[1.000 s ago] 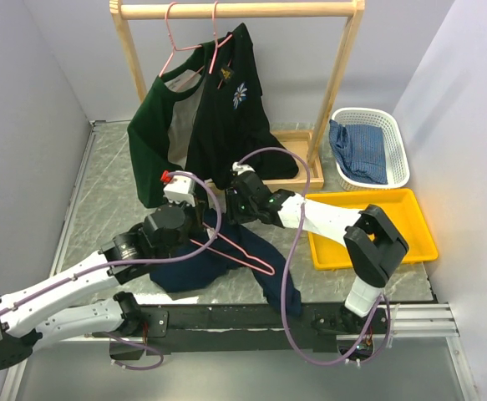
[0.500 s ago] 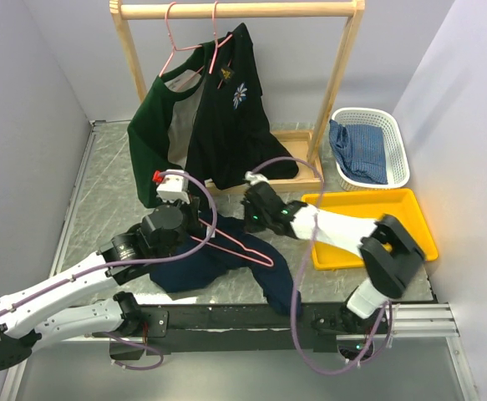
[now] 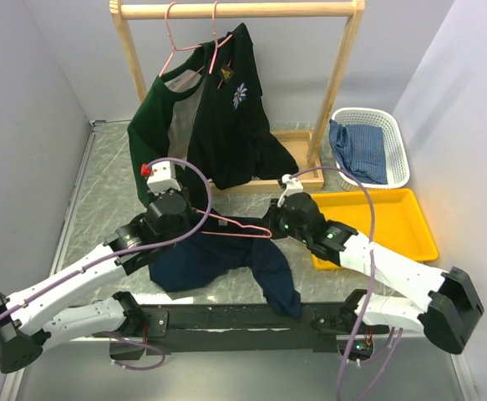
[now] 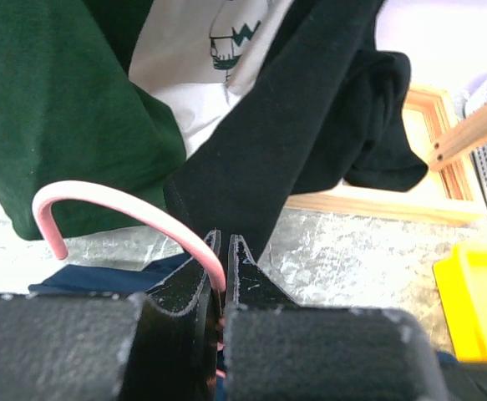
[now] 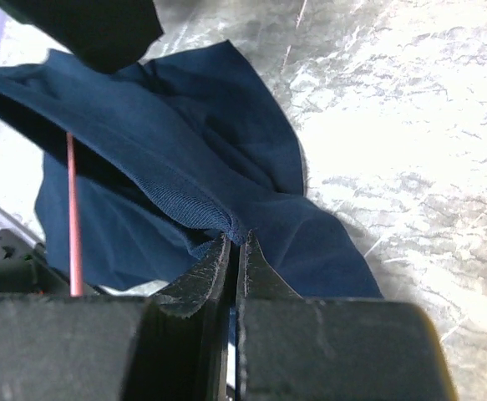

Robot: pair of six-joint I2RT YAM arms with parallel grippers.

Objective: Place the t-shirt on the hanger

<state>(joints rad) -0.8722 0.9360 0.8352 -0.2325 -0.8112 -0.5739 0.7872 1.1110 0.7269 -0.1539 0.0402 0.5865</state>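
Observation:
The navy t-shirt [image 3: 218, 261] lies crumpled on the table in front of the arms, one end trailing to the near edge. My left gripper [image 3: 195, 219] is shut on the pink hanger [image 3: 235, 227] near the base of its hook and holds it roughly level over the shirt. The hook [image 4: 101, 197] curves up to the left of the left gripper [image 4: 225, 244] in the left wrist view. My right gripper [image 3: 273, 232] is shut on a folded edge of the t-shirt [image 5: 185, 150] beside the hanger's right end. One hanger wire [image 5: 71, 217] shows inside the lifted cloth, left of the right gripper [image 5: 236, 244].
A wooden rack [image 3: 235, 10] at the back holds dark green and black garments [image 3: 218, 125] on two pink hangers, hanging close behind my left gripper. A white basket [image 3: 398, 142] with blue checked cloth stands at the right. A yellow tray [image 3: 410, 219] lies in front of it.
My right arm has swung out to the right and its gripper has moved right with the shirt edge. My left gripper has moved back a little, and the hanger lies more level.

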